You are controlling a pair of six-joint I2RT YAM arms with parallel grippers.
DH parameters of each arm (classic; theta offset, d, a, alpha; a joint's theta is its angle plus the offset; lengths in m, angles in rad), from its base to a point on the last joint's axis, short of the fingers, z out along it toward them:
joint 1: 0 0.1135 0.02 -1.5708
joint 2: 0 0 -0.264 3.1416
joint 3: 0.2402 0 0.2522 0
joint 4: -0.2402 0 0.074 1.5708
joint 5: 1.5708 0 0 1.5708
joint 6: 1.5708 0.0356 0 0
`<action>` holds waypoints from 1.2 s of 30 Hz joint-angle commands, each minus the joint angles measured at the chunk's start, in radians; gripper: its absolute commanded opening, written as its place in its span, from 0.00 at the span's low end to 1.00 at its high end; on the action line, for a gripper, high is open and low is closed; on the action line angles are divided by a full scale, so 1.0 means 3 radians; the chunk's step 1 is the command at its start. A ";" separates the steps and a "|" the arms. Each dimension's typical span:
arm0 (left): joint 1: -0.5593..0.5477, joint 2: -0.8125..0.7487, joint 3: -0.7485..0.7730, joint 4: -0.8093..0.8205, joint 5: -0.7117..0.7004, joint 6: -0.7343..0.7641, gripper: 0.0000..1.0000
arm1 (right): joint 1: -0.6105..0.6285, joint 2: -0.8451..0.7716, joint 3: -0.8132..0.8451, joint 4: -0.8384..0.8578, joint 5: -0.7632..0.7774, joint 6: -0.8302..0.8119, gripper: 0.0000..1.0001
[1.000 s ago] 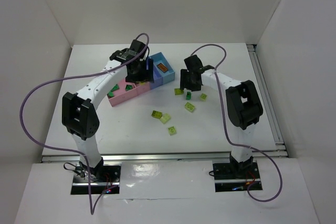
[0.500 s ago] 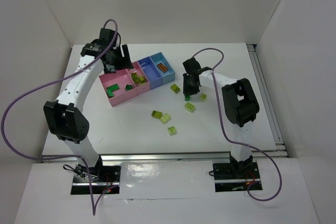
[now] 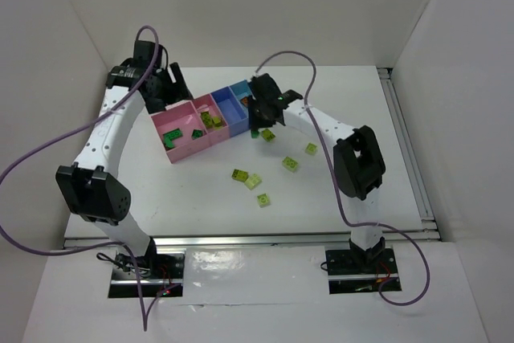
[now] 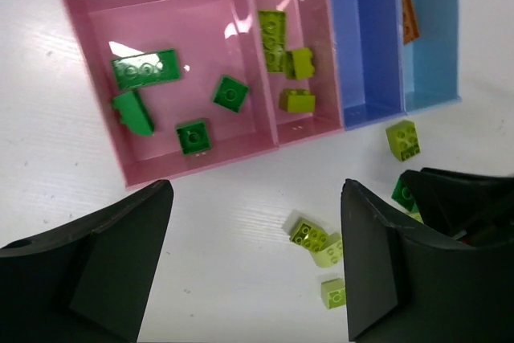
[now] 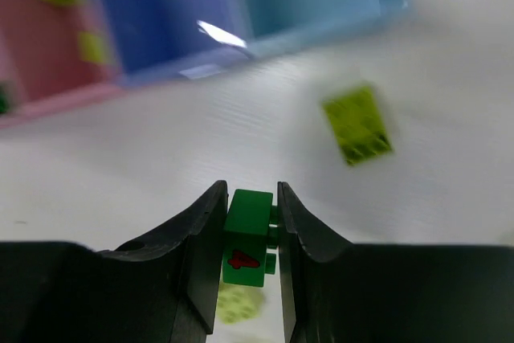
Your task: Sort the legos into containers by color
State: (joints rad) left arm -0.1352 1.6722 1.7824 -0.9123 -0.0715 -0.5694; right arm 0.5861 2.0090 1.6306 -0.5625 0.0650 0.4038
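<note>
The four joined bins [image 3: 181, 153] stand at the table's middle left. In the left wrist view the large pink bin [image 4: 96, 86] holds several dark green legos [image 4: 146, 68], the small pink bin [image 4: 313, 6] holds yellow-green legos [image 4: 271, 30], the darker blue bin [image 4: 365, 38] shows no brick, and the light blue bin [image 4: 438, 38] holds the orange-brown lego [image 4: 408, 26]. My right gripper [image 5: 249, 222] is shut on a dark green lego [image 5: 247, 238], held above the table just in front of the blue bins [image 3: 259, 122]. My left gripper [image 3: 165, 92] is open and empty, high above the bins' far left [image 4: 257, 263].
Several yellow-green legos lie loose on the table: one next to the blue bins [image 3: 267, 136], others at the middle [image 3: 239, 175], [image 3: 263, 199] and to the right [image 3: 290, 164], [image 3: 310, 148]. White walls close in the table on three sides.
My right gripper closed on a dark green lego on the table and carried it left toward the bins. My left arm pulled back from over the bins to their far left.
</note>
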 commanded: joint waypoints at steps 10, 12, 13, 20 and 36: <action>0.0824 -0.0563 -0.0332 -0.0216 -0.0242 -0.0643 0.90 | 0.0577 0.1351 0.2644 0.0190 -0.0573 -0.0027 0.22; 0.0855 -0.0665 -0.0403 -0.0216 -0.0151 -0.0679 0.90 | 0.0618 0.1351 0.2511 0.0518 -0.0626 0.0044 0.22; 0.0895 -0.0665 -0.0439 -0.0181 -0.0115 -0.0679 0.90 | 0.0618 0.1397 0.2511 0.0733 -0.0656 0.0045 0.22; 0.0926 -0.0660 -0.0516 -0.0088 0.0157 -0.0449 0.90 | 0.0741 0.1812 0.3032 0.0959 -0.0743 -0.0083 0.71; 0.0319 -0.0543 -0.0715 0.0034 -0.0099 0.0041 0.87 | 0.0332 -0.0299 0.0089 0.0853 0.0458 0.0029 0.60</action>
State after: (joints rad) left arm 0.0181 1.4906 1.5929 -0.9146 -0.0471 -0.6250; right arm 0.7269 2.0686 1.8057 -0.2783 0.0898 0.4038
